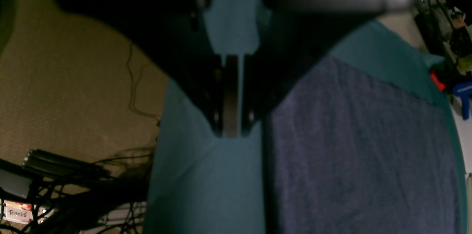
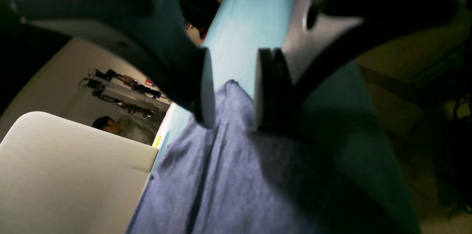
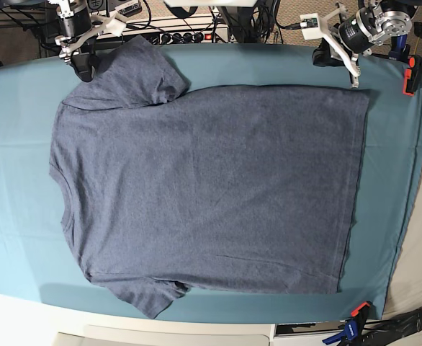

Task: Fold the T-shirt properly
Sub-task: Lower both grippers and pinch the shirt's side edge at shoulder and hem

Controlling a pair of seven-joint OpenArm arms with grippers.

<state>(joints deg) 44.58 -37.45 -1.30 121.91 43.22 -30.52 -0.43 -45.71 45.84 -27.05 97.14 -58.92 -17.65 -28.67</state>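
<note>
Teal table cloth (image 3: 16, 130) | T-shirt (image 3: 204, 187) flat, unfolded | right gripper (image 2: 230, 90) half open, empty, probably over sleeve | left gripper (image 1: 232, 127) shut, empty | next: grab sleeve edge.

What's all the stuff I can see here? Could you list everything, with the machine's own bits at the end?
T-shirt: one, slate blue-grey, spread flat, plain side up, covering most of the table.
Table cloth: one, teal, under the shirt.
Clamps: two, one red-and-black at the cloth's right edge, one blue-and-orange at its near right corner.
Power strip: one, light-coloured, behind the table's far edge.
Cables: a black tangle on the beige floor.
Left gripper: one, black, shut, empty, over bare cloth beside the shirt's hem.
Right gripper: one, open, empty, over the far sleeve.
</note>
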